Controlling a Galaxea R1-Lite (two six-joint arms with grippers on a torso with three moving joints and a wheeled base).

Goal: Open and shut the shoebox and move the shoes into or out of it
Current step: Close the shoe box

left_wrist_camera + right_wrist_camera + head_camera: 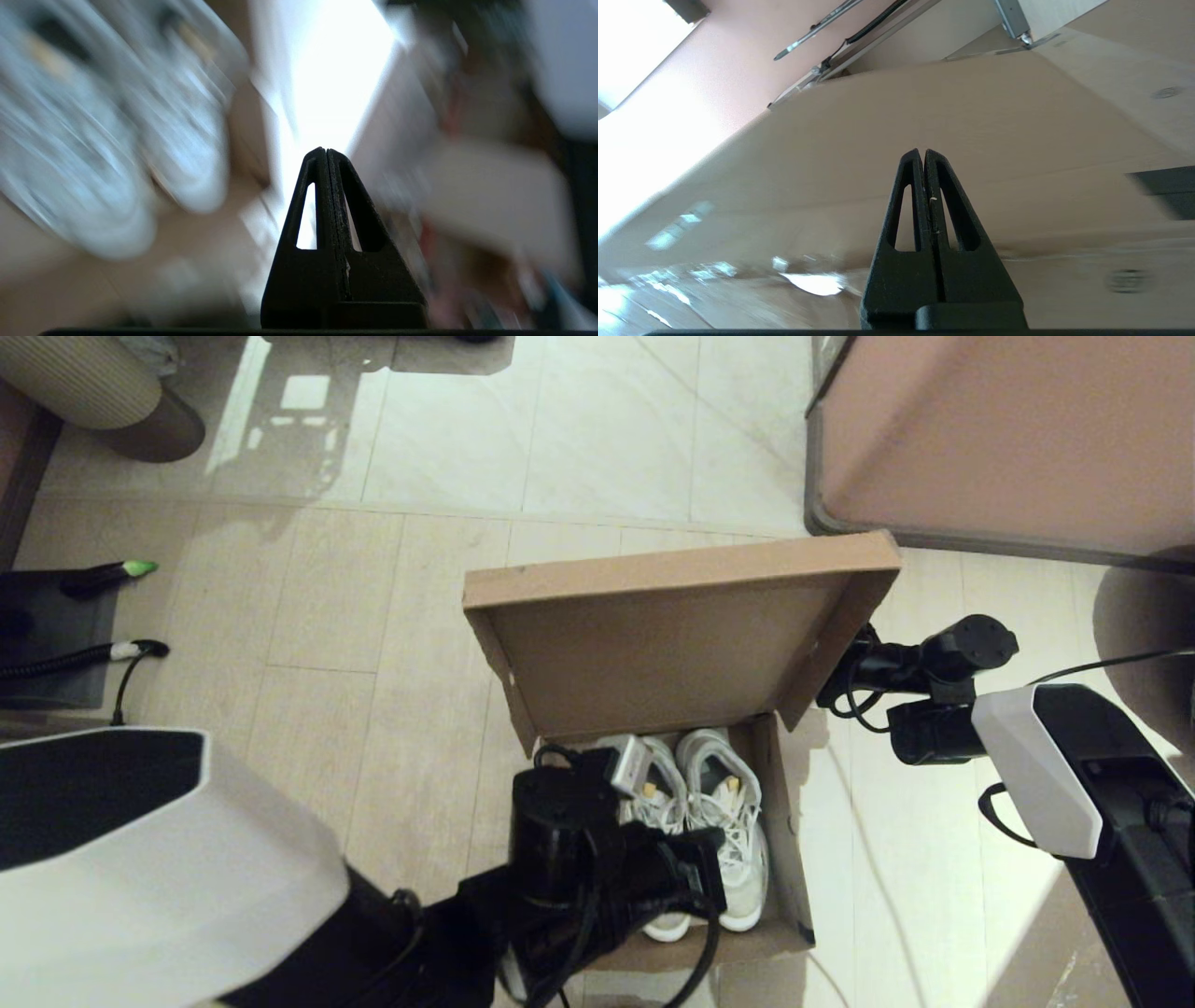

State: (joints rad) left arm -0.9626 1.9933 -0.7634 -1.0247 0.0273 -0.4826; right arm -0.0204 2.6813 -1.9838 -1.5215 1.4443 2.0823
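Our left arm reaches forward from the lower left in the head view, and its black wrist bends down in front of us. Our left gripper (326, 151) has its two black fingers (312, 205) pressed flat together, with nothing between them. Our right arm comes in from the right side with its white and black cover, its wrist points toward the middle, and our right gripper (923, 151) also has its two fingers pressed tight together, holding nothing.
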